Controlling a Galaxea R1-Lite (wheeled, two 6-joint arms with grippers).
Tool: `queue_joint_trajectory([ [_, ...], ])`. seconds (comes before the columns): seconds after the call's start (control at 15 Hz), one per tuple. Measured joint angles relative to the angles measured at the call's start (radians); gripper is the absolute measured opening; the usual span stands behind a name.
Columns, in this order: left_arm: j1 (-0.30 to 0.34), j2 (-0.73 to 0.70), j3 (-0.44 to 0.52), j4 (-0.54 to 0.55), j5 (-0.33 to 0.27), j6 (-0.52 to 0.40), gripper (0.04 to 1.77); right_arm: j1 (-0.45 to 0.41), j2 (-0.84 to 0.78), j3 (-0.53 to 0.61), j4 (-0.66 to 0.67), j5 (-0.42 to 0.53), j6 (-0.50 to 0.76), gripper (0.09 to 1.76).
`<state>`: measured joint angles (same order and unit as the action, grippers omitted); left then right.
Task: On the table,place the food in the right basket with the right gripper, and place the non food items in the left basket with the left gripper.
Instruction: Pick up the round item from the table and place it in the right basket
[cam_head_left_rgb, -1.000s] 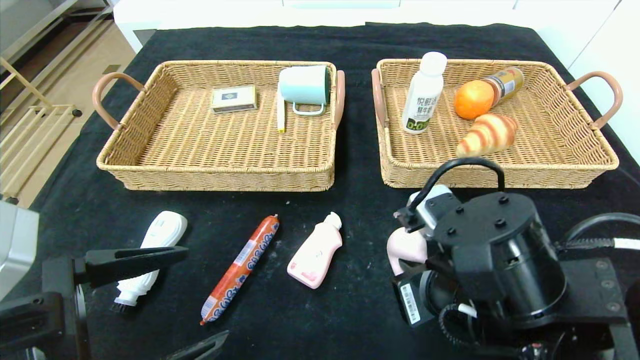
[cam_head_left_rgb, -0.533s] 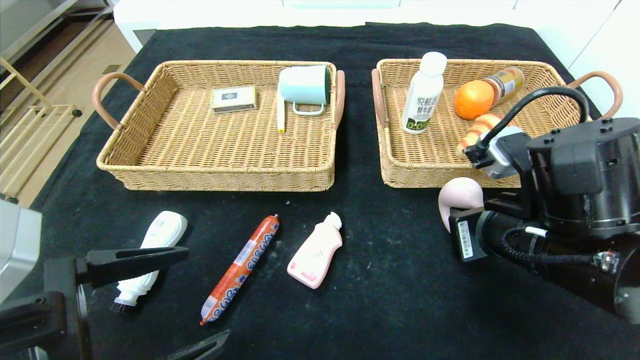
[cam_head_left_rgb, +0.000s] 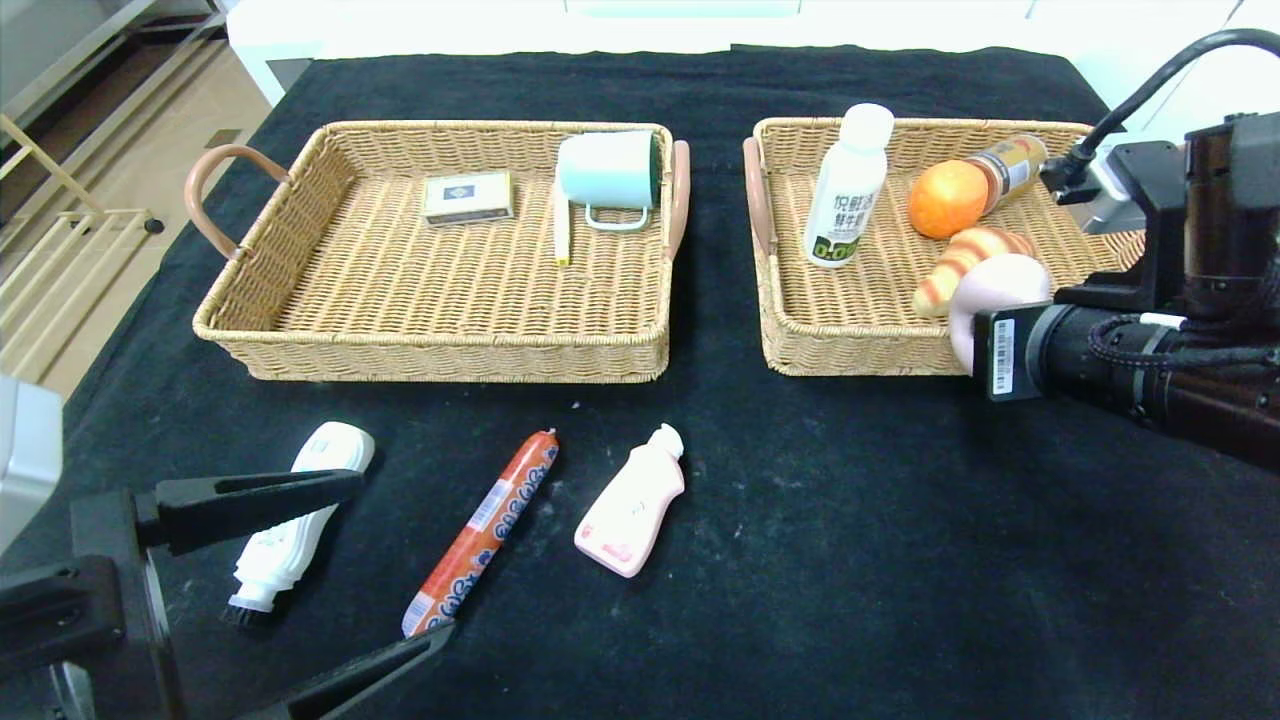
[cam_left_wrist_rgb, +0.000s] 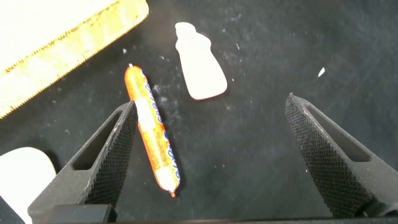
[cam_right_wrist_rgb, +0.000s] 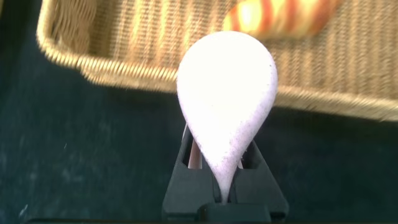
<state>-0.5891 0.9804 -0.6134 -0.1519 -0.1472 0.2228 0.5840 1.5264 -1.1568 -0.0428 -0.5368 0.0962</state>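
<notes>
My right gripper (cam_head_left_rgb: 985, 335) is shut on the narrow end of a pale pink teardrop-shaped item (cam_head_left_rgb: 995, 290), held over the front rim of the right basket (cam_head_left_rgb: 860, 355); in the right wrist view that item (cam_right_wrist_rgb: 227, 106) fills the space above the gripper (cam_right_wrist_rgb: 222, 180). On the black cloth lie an orange sausage (cam_head_left_rgb: 482, 532), a pink bottle (cam_head_left_rgb: 632, 500) and a white brush (cam_head_left_rgb: 295, 520). My left gripper (cam_head_left_rgb: 405, 555) hovers open at the near left, with the sausage (cam_left_wrist_rgb: 152, 137) by one finger and nothing held. The left basket (cam_head_left_rgb: 300, 250) stands at the far left.
The left basket holds a small box (cam_head_left_rgb: 467, 197), a pale mug (cam_head_left_rgb: 610, 172) and a thin stick (cam_head_left_rgb: 562, 225). The right basket holds a white milk bottle (cam_head_left_rgb: 848, 190), an orange (cam_head_left_rgb: 946, 198), a brown bottle (cam_head_left_rgb: 1015, 165) and a croissant (cam_head_left_rgb: 960, 260).
The right arm has lifted the pink item from the cloth and carried it right and away from me, up to the right basket's front rim. The left gripper shifted slightly, still open.
</notes>
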Motion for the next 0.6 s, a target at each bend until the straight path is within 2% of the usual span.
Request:
queue_joint_trajectory([
  [0.2, 0.000, 0.000, 0.003, -0.002, 0.001, -0.001, 1.72, -0.051, 0.014, -0.056, 0.000, 0.001, -0.007, 0.17],
  [0.6, 0.009, -0.003, 0.001, -0.002, 0.000, -0.001, 1.72, -0.216, 0.090, -0.187, -0.009, 0.031, -0.028, 0.17],
])
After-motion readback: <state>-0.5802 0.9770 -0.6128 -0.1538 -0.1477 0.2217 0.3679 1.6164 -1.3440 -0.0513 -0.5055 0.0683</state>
